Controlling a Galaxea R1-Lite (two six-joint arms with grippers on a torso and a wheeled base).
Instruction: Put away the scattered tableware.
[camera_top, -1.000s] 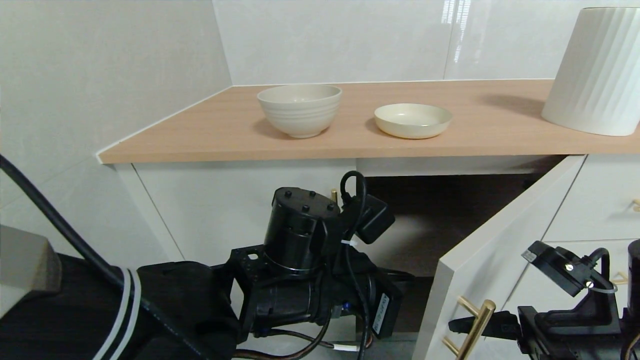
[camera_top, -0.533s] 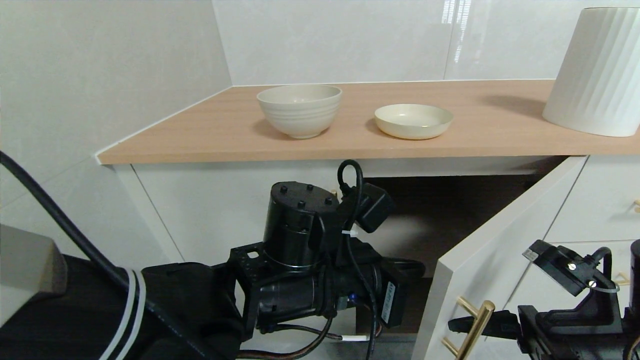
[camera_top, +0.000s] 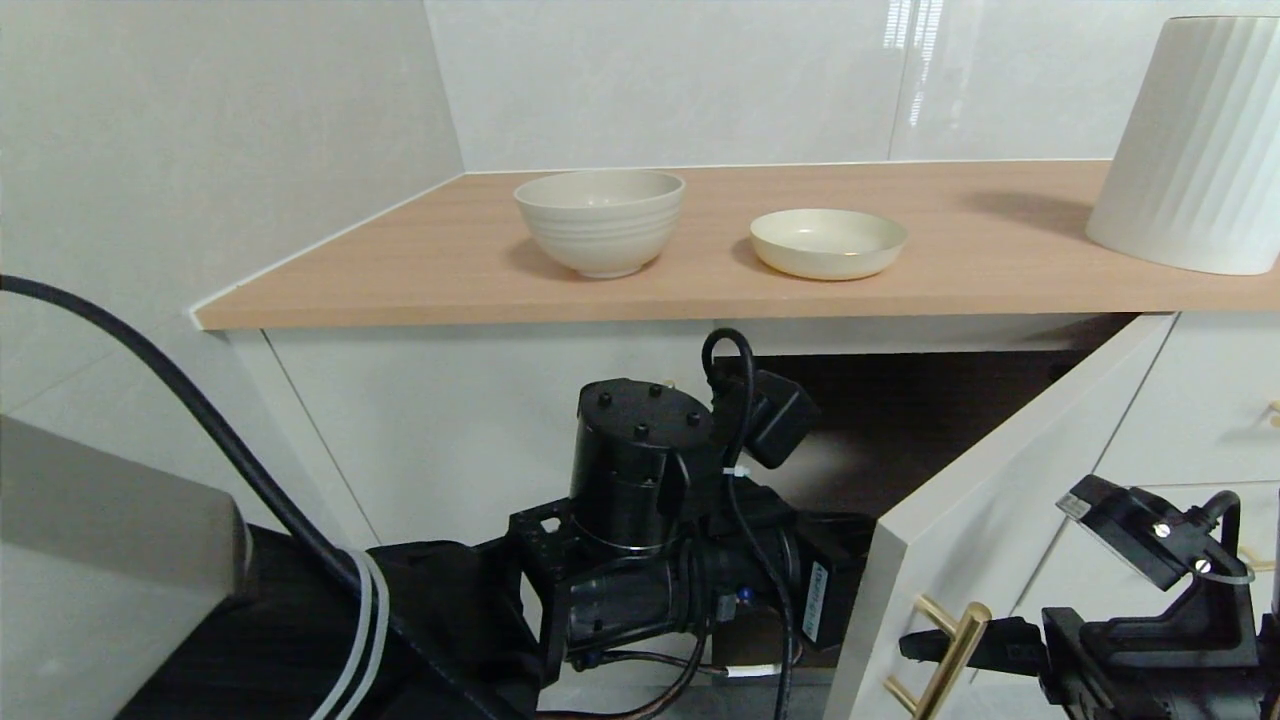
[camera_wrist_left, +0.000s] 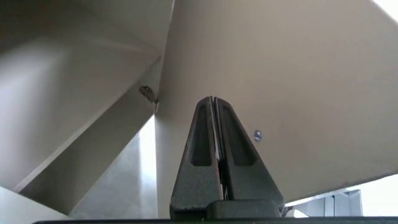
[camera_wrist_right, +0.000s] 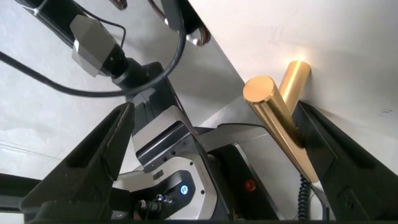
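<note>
A ribbed cream bowl (camera_top: 600, 220) and a shallow cream dish (camera_top: 828, 242) sit side by side on the wooden countertop (camera_top: 420, 270). Below it a white cabinet door (camera_top: 990, 480) stands swung open. My left gripper (camera_wrist_left: 214, 106) is shut and empty, pointing into the cabinet close to the door's inner face. My left arm (camera_top: 640, 470) is low in front of the opening. My right gripper (camera_wrist_right: 214, 124) is open, its fingers straddling the door's brass handle (camera_wrist_right: 280, 118), which rests against one finger (camera_wrist_right: 336, 155).
A tall white ribbed container (camera_top: 1195, 150) stands on the counter at the far right. White drawers with brass pulls (camera_top: 1272, 408) lie right of the open door. The left wall meets the counter's end. The dark cabinet interior (camera_top: 900, 400) is open.
My left arm has shifted right and toward the cabinet opening. The right gripper, the door, the bowl and the dish have stayed put.
</note>
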